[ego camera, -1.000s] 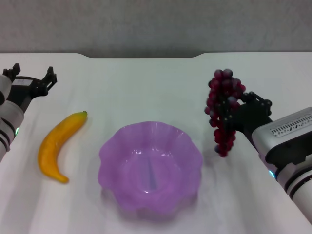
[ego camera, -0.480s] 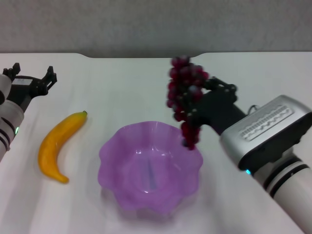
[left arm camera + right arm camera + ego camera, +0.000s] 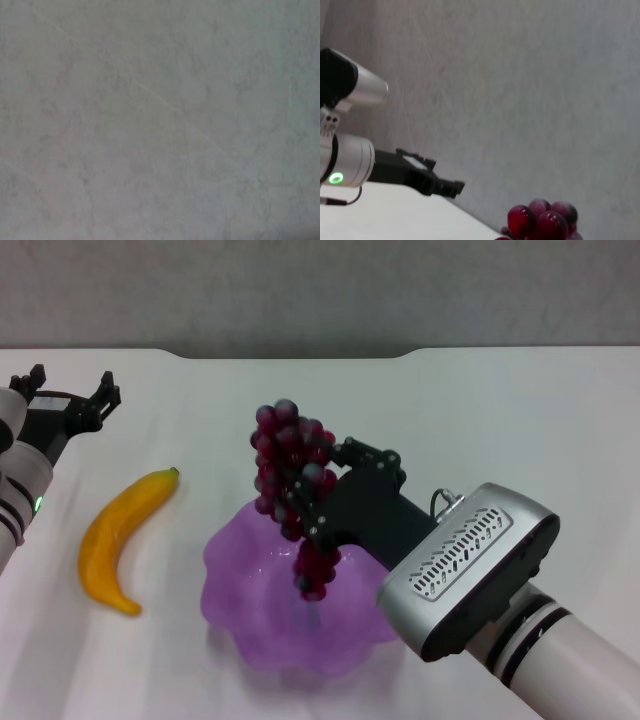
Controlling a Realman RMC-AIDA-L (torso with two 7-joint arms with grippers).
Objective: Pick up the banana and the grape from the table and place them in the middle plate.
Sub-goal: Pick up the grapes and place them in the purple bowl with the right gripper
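Observation:
The grape, a long dark red-purple bunch, hangs in the air over the middle plate, with my right gripper shut on it. Its lower tip dangles above the plate's centre. A few grapes also show in the right wrist view. The orange-yellow banana lies on the white table, left of the purple scalloped plate. My left gripper hovers open at the far left, behind the banana and apart from it. The left wrist view shows only a blank grey surface.
The table's rounded far edge runs along a grey wall. My right arm's silver forearm covers the plate's right side. The left arm appears far off in the right wrist view.
My right gripper has carried the grape leftward from the table's right side to above the plate. The left arm and the banana have stayed put.

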